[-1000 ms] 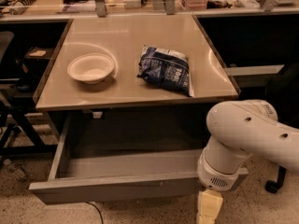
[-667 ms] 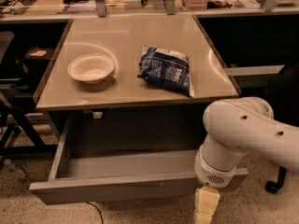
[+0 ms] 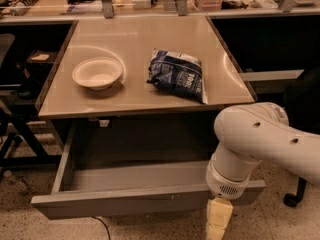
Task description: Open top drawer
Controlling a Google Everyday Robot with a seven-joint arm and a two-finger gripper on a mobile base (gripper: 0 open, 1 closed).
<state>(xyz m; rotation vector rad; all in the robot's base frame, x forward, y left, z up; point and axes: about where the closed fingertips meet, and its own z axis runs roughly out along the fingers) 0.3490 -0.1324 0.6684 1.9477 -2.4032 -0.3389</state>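
Note:
The top drawer (image 3: pixel 125 204) is a wide grey metal drawer under the beige tabletop, pulled far out, and its grey tray interior (image 3: pixel 135 176) shows with nothing in it. My white arm (image 3: pixel 255 139) reaches in from the right and bends down over the drawer's front right corner. My gripper (image 3: pixel 218 223) hangs below the wrist, just in front of the drawer's front panel near its right end, at the bottom edge of the view. Its tips are cut off by the frame.
On the tabletop (image 3: pixel 135 39) lie a white bowl (image 3: pixel 97 73) at the left and a dark blue snack bag (image 3: pixel 176 75) at the right. Dark shelving stands on both sides. A chair base (image 3: pixel 292 199) is at the right, on a speckled floor.
My arm and gripper have shifted slightly to the left along the drawer front. The drawer stays pulled out as before.

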